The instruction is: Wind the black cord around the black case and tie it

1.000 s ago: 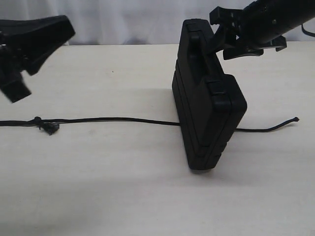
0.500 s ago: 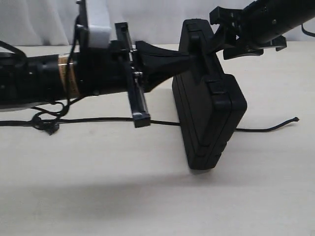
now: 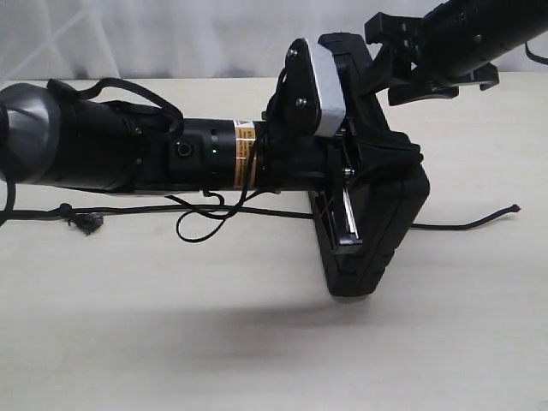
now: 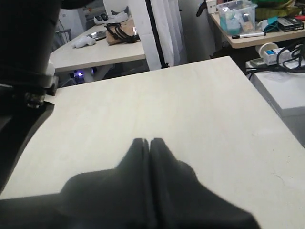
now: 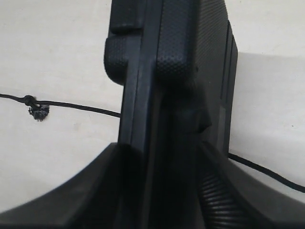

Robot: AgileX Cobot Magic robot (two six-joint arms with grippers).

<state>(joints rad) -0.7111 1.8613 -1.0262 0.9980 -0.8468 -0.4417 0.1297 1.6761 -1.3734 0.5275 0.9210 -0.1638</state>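
One black cord (image 3: 462,226) is laid on the table (image 3: 214,325) beneath the black case (image 3: 377,248) — stood on edge, clamped at its top by the right gripper (image 5: 162,152) — which is best held steady while the left gripper (image 4: 150,142), closed empty beside the case, is opened for the cord's knotted end.

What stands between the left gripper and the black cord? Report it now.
The black case does. The left gripper, shut, hangs in front of the black case, above the black cord lying bare on the table. The cord runs under the case, which the right gripper holds upright.
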